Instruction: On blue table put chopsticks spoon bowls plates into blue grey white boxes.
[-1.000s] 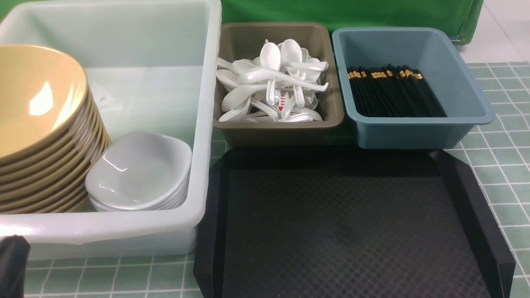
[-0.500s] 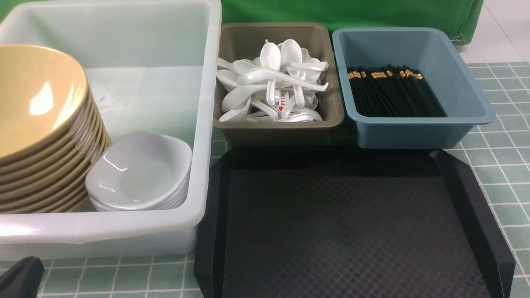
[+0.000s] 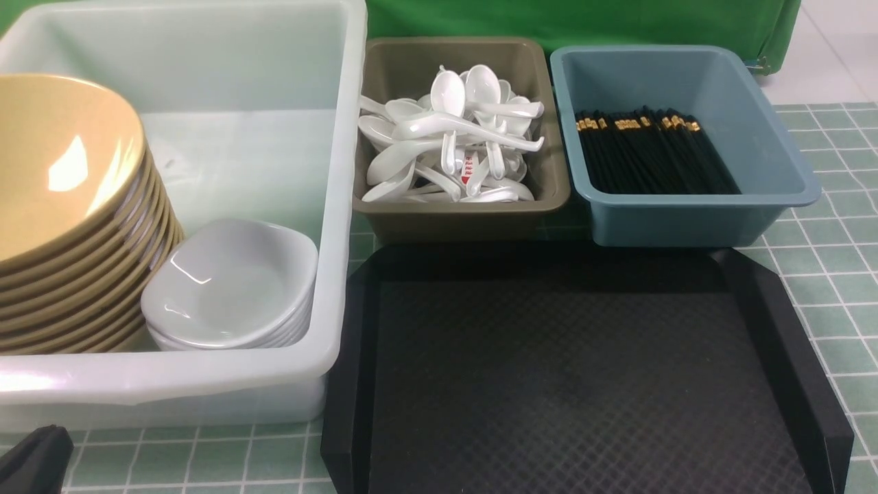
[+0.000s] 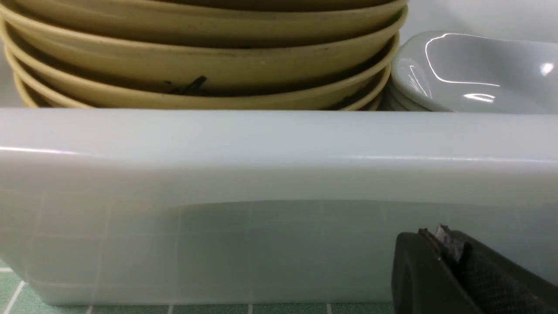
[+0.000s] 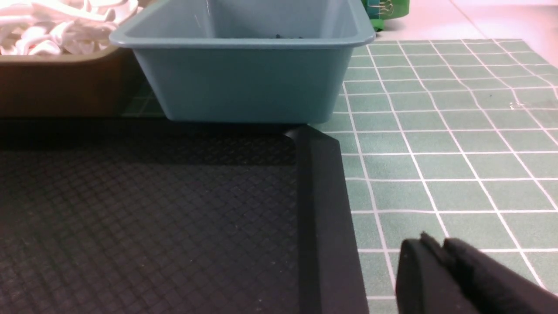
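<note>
A stack of tan bowls (image 3: pixel 62 206) and a stack of small white plates (image 3: pixel 230 285) sit in the big white box (image 3: pixel 206 384). White spoons (image 3: pixel 453 137) fill the olive-grey box (image 3: pixel 459 209). Black chopsticks (image 3: pixel 648 151) lie in the blue box (image 3: pixel 686 219). My left gripper (image 3: pixel 34 456) is shut and empty, low at the front left before the white box's wall (image 4: pixel 261 174); it shows in the left wrist view (image 4: pixel 440 237), with the bowls (image 4: pixel 205 61) and plates (image 4: pixel 475 69) above the rim. My right gripper (image 5: pixel 431 244) is shut and empty over the blue table (image 5: pixel 457 144), beside the tray.
A black diamond-textured tray (image 3: pixel 576 384) lies bare at the front centre, its right rim (image 5: pixel 322 209) next to my right gripper. A green cloth (image 3: pixel 583 20) hangs behind the boxes. Tiled table (image 3: pixel 837 274) shows right of the tray.
My left gripper dropped lower at the front left corner between one second ago and half a second ago, then stayed still. Nothing else moved.
</note>
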